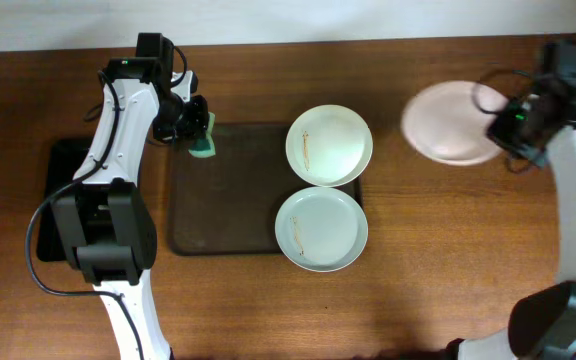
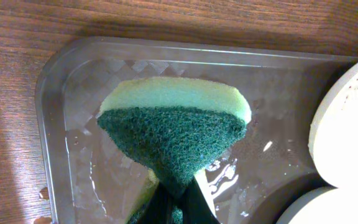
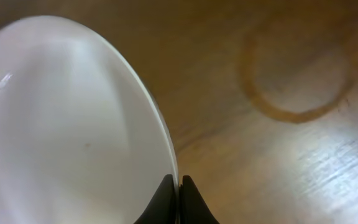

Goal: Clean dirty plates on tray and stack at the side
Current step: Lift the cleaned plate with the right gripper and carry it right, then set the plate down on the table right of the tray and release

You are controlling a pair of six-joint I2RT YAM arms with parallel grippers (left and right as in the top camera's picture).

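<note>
Over the surface (image 1: pixel 438 250) at right, right gripper (image 3: pixel 179 182) pinched the pink plate (image 3: pixel 73 124) at its rim. I judged it stiff, slick, fragile. Left gripper (image 2: pixel 173 200) clamped the soft sponge (image 2: pixel 173 121).

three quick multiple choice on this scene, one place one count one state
1. Where is the sponge? A) over a corner of the tray B) on a plate C) on the bare table
2. How many plates lie on the tray? A) one B) two C) three
3. The right hand is: A) open, empty B) shut on the pink plate C) holding the sponge
Answers: 1 A, the left wrist view shows tray beneath it; 2 B, upper plate and lower plate; 3 B, it pinches the rim.
</note>
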